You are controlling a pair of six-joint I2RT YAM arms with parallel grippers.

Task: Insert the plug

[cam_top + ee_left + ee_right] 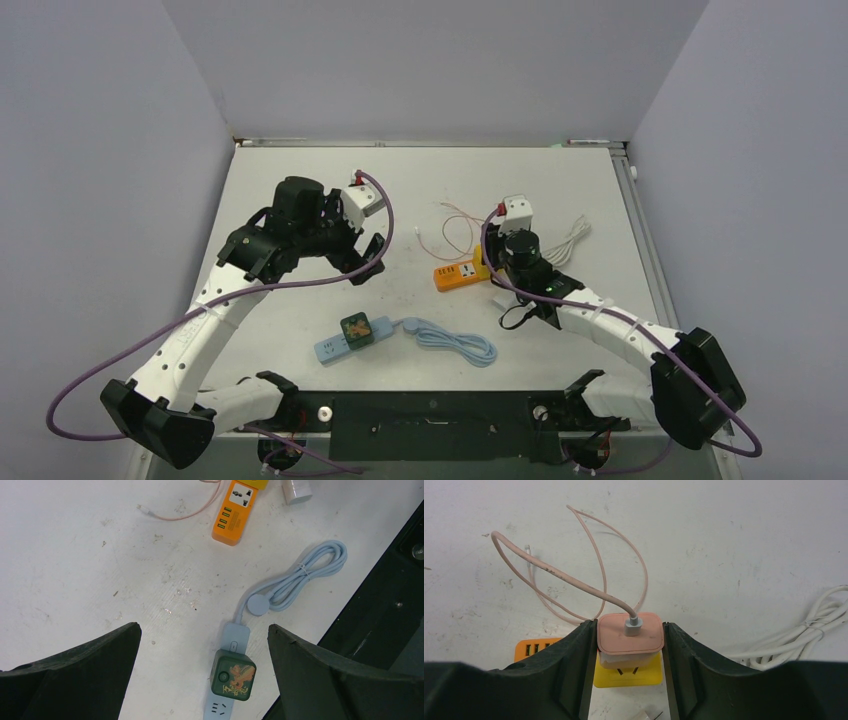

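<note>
My right gripper (630, 630) is shut on a pink charger plug (630, 639) with a pink cable (569, 577) running from its back. The plug's two prongs are bare and point at the yellow end (624, 677) of the orange power strip (462, 274). I cannot tell whether the prong tips touch it. In the top view the right gripper (497, 270) is at the strip's right end. My left gripper (203, 627) is open and empty. It hangs above the table over a blue power strip (236, 635) that has a dark green cube adapter (233, 675) plugged into it.
The blue strip's coiled blue cable (305, 575) lies to its right. A bundled white cable (814, 630) lies right of the orange strip. A small white plug (297, 490) lies next to the orange strip (235, 512). The black base bar runs along the near edge.
</note>
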